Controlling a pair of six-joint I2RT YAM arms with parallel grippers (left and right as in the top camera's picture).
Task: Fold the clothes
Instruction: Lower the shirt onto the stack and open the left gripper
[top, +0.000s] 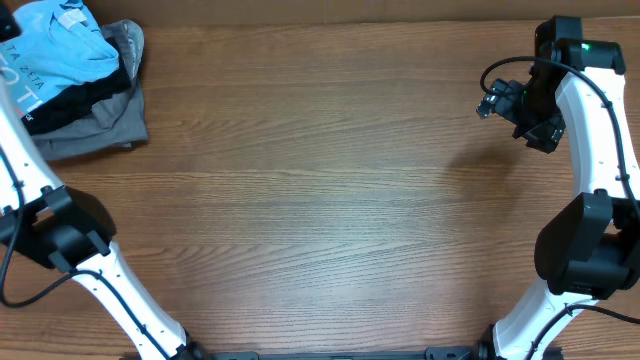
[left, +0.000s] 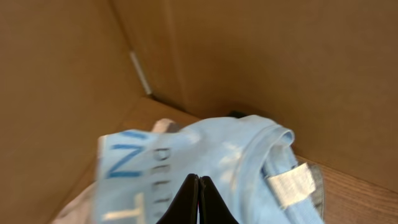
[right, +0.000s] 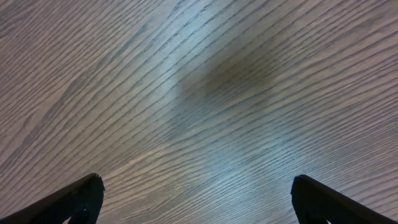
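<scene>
The clothes, a light sky-blue T-shirt (top: 55, 45) with darker blue lettering, lie crumpled on top of a pile at the table's far left corner. In the left wrist view the T-shirt (left: 236, 155) fills the lower frame, its white neck label (left: 291, 185) showing. My left gripper (left: 199, 178) hovers just over the shirt, shut, its black fingertips pressed together with no fabric visible between them. My right gripper (top: 490, 103) is far off at the right side of the table; its fingers (right: 87, 194) stand wide open over bare wood.
Under the blue shirt lie a black garment (top: 70, 105) and a grey garment (top: 105, 125). Brown cardboard walls (left: 280, 62) rise behind the pile. The wooden table (top: 320, 200) spreads between the two arms.
</scene>
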